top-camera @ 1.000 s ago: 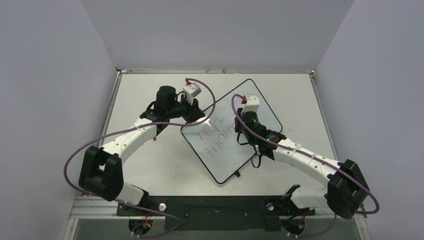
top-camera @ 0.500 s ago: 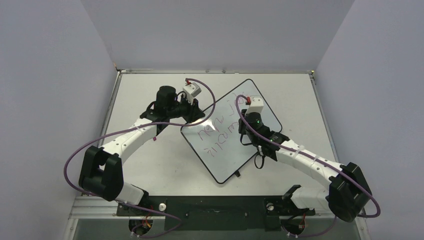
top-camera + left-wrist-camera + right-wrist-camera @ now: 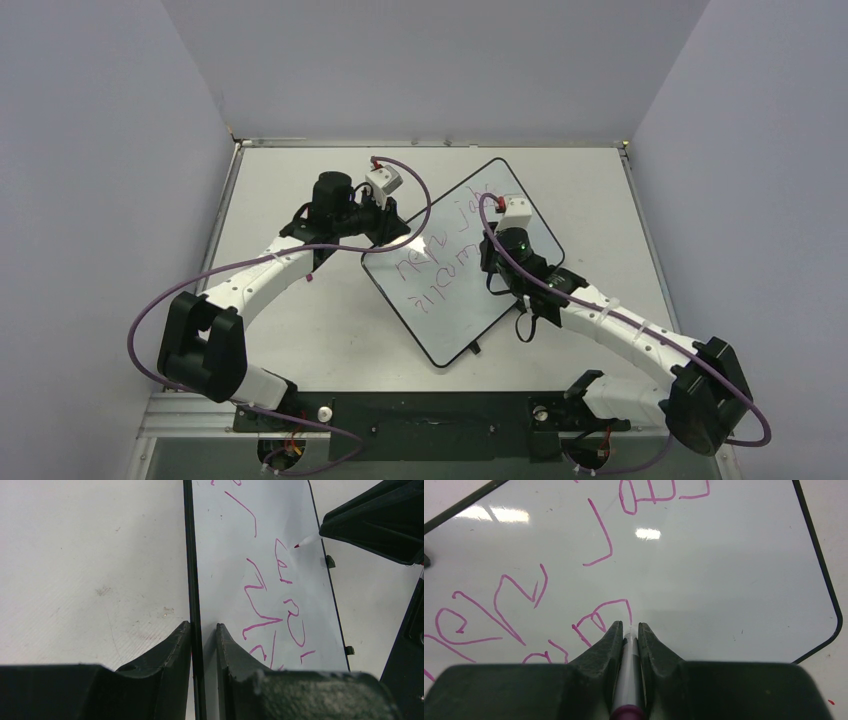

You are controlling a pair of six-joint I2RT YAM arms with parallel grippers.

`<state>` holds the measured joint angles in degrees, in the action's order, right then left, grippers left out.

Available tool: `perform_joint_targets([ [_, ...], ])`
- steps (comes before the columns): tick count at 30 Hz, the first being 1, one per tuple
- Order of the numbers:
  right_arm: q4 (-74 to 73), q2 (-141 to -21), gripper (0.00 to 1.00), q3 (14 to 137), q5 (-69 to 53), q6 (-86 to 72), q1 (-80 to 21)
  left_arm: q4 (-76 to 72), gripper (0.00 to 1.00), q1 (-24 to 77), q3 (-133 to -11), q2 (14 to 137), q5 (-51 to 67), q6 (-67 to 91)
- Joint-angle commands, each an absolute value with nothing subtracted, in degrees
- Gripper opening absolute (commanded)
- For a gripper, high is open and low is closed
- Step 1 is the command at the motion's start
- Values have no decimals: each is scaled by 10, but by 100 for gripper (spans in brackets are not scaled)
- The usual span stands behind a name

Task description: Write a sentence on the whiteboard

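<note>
The board [image 3: 455, 318] lay skewed at mid-table [image 3: 330, 322], its 9 o'clock edge pinched in the narrow left gripper [image 3: 202, 626], likely to stop it sliding. The right gripper [image 3: 630, 625], clamped on the marker [image 3: 627, 680], held its tip at the sentence's [image 3: 430, 272] 3 o'clock end.

The left pincer [image 3: 203, 626] clamps with a narrow gap, the right pincer [image 3: 630, 625] almost closed, both reaching inward.

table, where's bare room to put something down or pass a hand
Free: the table strip between the whiteboard and the right wall, and the far-left corner beyond the left gripper. Crowded: the board's middle, where the right gripper holds the marker at the sentence.
</note>
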<state>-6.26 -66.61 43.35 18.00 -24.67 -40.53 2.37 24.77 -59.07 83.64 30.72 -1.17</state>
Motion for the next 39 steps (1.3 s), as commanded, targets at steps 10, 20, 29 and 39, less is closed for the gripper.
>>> perform_joint_targets([
  [10,-33,-654,0,474,192,-218,-374,-3,0,245,-598,848,298,-40],
  [20,-27,-670,0,488,172,-217,-355,-7,0,240,-590,843,293,-38],
  [29,-17,-677,0,479,158,-222,-353,-10,0,236,-585,834,301,-38],
  [39,-6,-676,0,473,146,-222,-352,-11,0,235,-582,827,302,-38],
])
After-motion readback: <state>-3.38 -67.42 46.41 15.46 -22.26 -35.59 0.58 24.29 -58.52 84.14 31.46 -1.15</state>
